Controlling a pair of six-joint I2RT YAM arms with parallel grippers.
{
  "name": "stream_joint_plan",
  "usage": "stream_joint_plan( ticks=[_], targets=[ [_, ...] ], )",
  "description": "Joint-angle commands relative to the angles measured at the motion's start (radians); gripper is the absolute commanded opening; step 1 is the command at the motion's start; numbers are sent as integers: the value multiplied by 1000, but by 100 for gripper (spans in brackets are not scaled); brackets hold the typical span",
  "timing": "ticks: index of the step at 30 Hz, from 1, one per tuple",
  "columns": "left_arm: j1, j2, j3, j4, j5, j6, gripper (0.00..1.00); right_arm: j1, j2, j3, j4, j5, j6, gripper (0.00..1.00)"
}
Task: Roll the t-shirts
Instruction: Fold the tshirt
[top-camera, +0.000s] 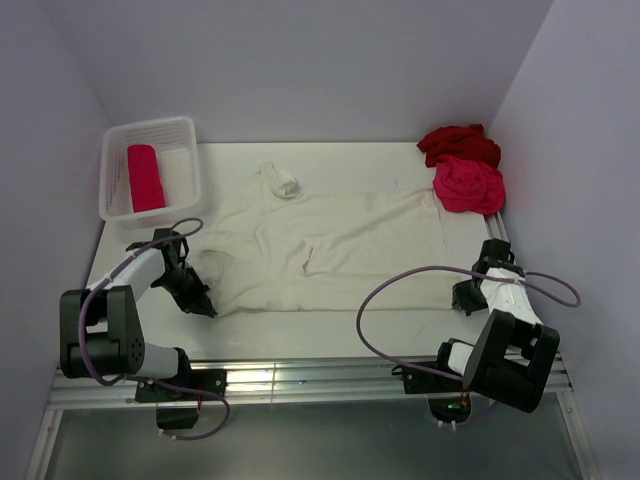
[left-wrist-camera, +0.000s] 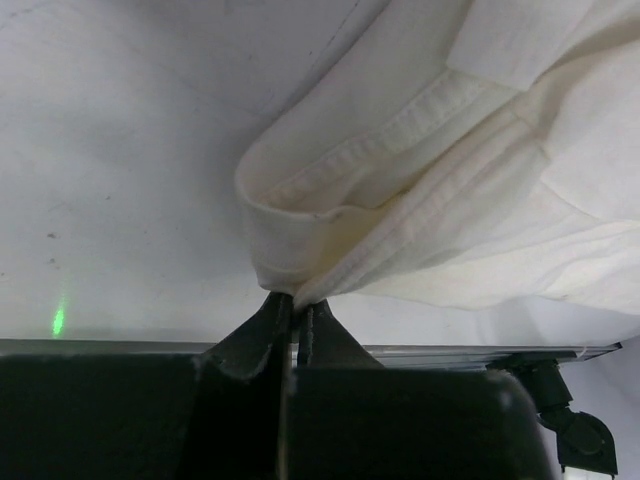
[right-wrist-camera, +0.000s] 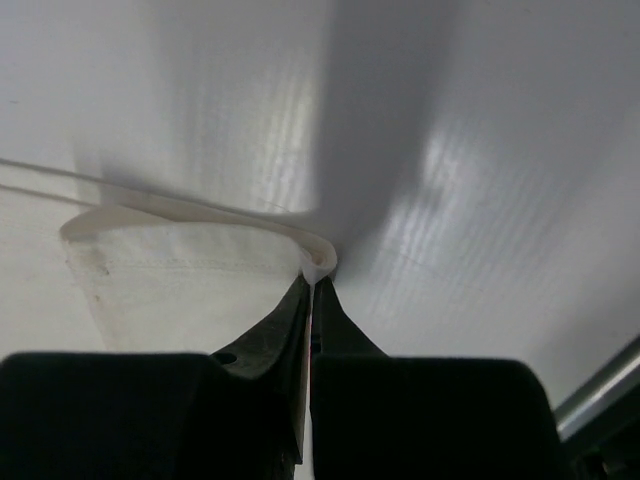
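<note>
We look down on a white table (top-camera: 330, 328) with two arms at its near edge. A cream shirt (top-camera: 330, 240) lies spread across the middle of the table, wrinkled, with one sleeve bunched up at the far side.

The left gripper (left-wrist-camera: 293, 302) sits at the shirt's near left corner. Its jaws are pressed together on a folded bit of the hem, and the cloth rises in a loose loop just above the fingertips.

The right gripper (right-wrist-camera: 312, 283) is at the shirt's near right corner. Its jaws are also closed, pinching a thin fold of the shirt's edge at their very tips. The rest of that edge lies flat on the table to the left in the wrist view.

At the far left corner stands a white mesh basket (top-camera: 150, 124). Inside it, on the left side, lies a pink-red roll (top-camera: 145, 178), a tight cylinder pointing away from us.

At the far right corner are two crumpled shirts, touching each other: a dark red shirt (top-camera: 458, 143) against the back wall and a pink shirt (top-camera: 467, 186) just in front of it. The pink one touches the cream shirt's far right corner.
</note>
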Motion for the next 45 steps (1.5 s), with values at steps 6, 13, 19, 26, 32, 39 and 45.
stream_joint_plan(
  ticks=[6, 13, 19, 26, 32, 39, 45],
  targets=[
    [30, -118, 2, -94, -16, -2, 0, -5, -47, 47, -264, 89, -4, 0],
    [30, -165, 4, -114, -5, -13, 94, -7, -73, 87, -321, 104, -21, 52],
    [30, -210, 24, -133, -36, -18, 99, -4, -99, 190, -402, 139, -77, 64],
    [30, -188, 140, -107, -1, -18, 99, 133, -73, 392, -327, 8, -87, 61],
    [-33, -87, 398, -116, -33, -38, 100, 433, 163, 685, -283, 35, -45, 59],
    [-143, 113, 694, -35, -4, -7, 99, 610, 487, 975, -135, -151, -137, 56],
    [-146, 265, 854, 53, 15, 48, 100, 745, 809, 1341, -77, -270, -269, 56]
  ],
)
